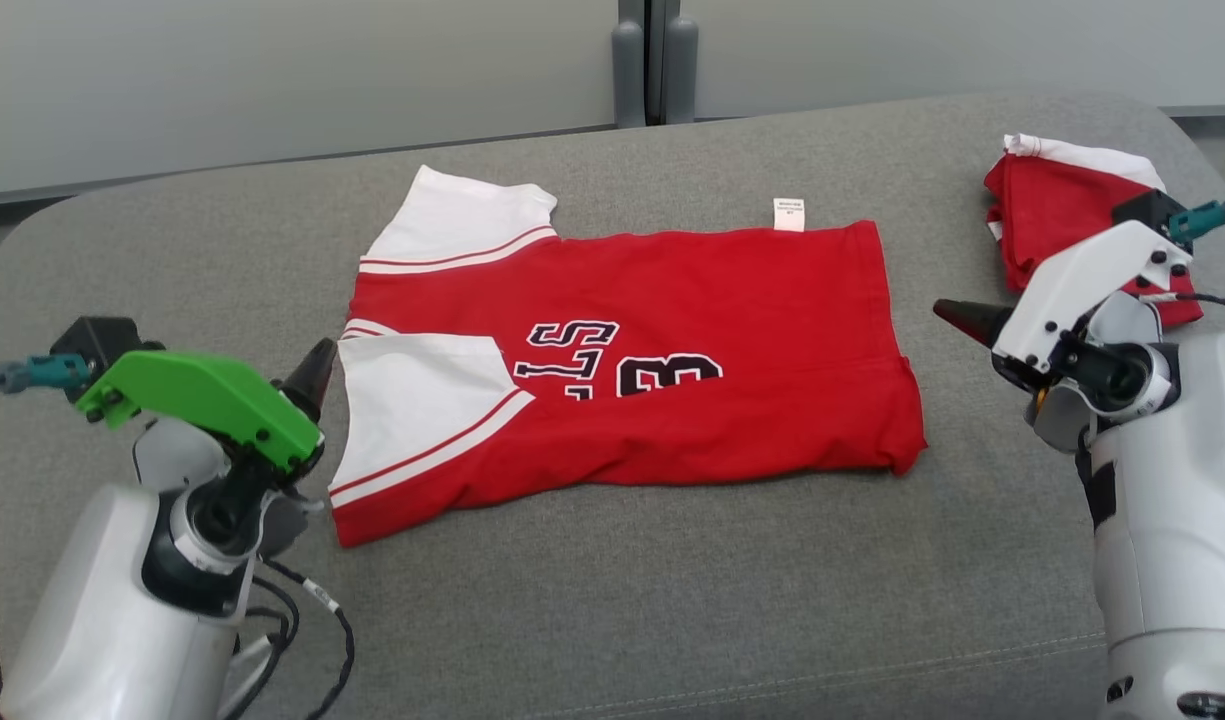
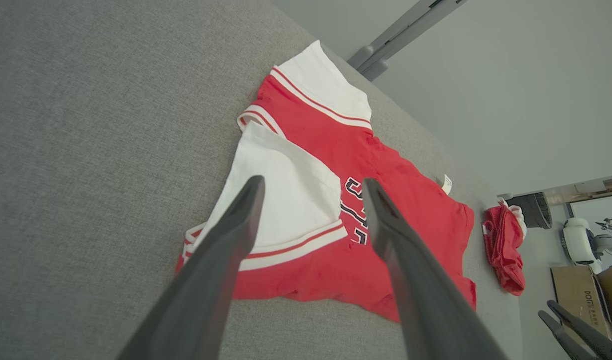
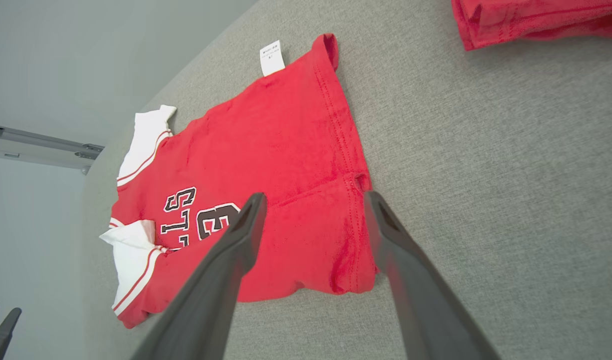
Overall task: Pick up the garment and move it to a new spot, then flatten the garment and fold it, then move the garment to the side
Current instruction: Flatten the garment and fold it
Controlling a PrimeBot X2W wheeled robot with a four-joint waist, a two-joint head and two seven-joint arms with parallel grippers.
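Left tool [image 2: 311,182] and right tool [image 3: 314,196]: both spread, empty, poised off the shirt's [image 1: 652,300] two ends. Shirt lies mid-counter [image 1: 612,620], apparently folded once, near sleeve [image 1: 422,400] turned in, front edge rumpled.

Risk: a pinch catching one layer only would drag the fold open. Far right, a red bundle [image 1: 1062,210] beside the right tool could snag.
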